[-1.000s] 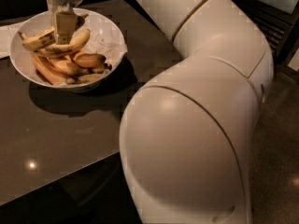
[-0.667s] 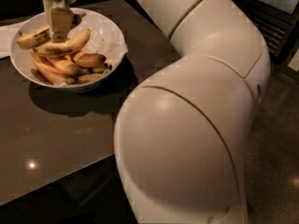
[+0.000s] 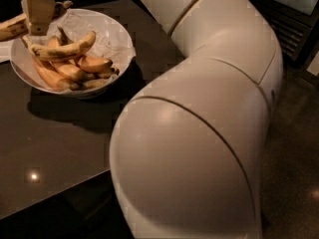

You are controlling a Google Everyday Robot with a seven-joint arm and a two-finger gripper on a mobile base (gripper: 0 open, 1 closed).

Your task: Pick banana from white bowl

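Observation:
The white bowl (image 3: 130, 58) with crinkled paper lining stands on the dark table at the upper left. My gripper (image 3: 38, 13) hangs over the bowl's far left rim, shut on the banana (image 3: 12, 28). That banana is long and yellow, held roughly level, sticking out left past the rim, with its dark stem end (image 3: 63, 5) to the right of the fingers. Below it in the bowl lie another long yellow banana with dark specks (image 3: 65, 49) and shorter orange-toned bananas (image 3: 92, 63).
My large white arm (image 3: 209, 113) fills the middle and right of the view and hides much of the dark table (image 3: 55, 148). The table's front edge runs along the lower left. A dark cabinet and floor lie at the right.
The gripper has risen from among the fruit with the banana in it; the banana now sits above the far left rim instead of lying in the bowl. The arm has shifted in view.

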